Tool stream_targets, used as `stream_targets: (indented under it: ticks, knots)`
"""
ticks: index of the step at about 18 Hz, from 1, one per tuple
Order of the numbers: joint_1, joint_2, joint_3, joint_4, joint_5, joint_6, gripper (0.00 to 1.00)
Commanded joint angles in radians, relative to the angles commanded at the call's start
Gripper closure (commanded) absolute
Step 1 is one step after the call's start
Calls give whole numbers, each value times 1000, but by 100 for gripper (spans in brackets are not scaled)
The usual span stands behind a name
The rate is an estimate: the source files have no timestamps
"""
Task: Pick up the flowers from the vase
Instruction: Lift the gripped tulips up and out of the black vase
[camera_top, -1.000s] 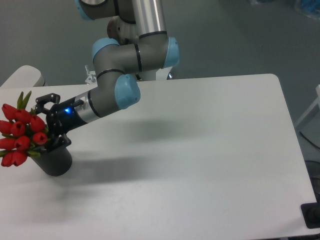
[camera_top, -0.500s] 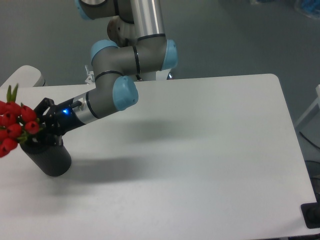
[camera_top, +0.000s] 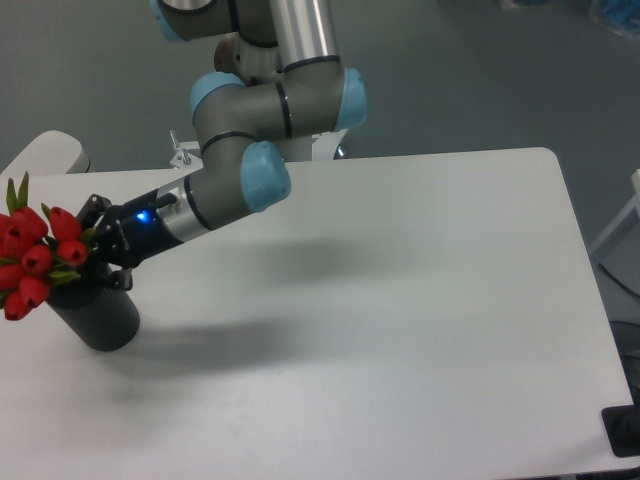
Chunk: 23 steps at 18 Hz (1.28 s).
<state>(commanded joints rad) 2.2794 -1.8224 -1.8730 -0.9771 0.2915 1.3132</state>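
The flowers, a bunch of red tulip buds with green leaves, lean out to the left over the table's left edge. Their stems are hidden, so I cannot tell how deep they sit in the vase. The vase is a matte black cylinder near the table's left edge, tilted slightly left. My gripper reaches in from the right just above the vase mouth and appears shut on the flowers at the base of the buds. Its fingertips are partly hidden behind the blooms.
The white table stretches to the right of the vase. The arm's base and joints rise at the table's back edge. A rounded white object lies beyond the far left corner.
The gripper closed around the stems. The flowers swung left and up, then came back slightly right. The vase shifted a little left.
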Motion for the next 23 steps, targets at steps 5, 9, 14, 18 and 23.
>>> stream_targets:
  ticks: [5, 9, 14, 18, 23]
  knots:
    - [21, 9, 40, 0, -46, -98, 91]
    - [55, 12, 97, 0, -101, -205, 91]
    - [69, 15, 117, 0, -118, -291, 91]
    - [84, 17, 146, 0, -118, -354, 91]
    - [127, 15, 274, 0, -133, -550, 91]
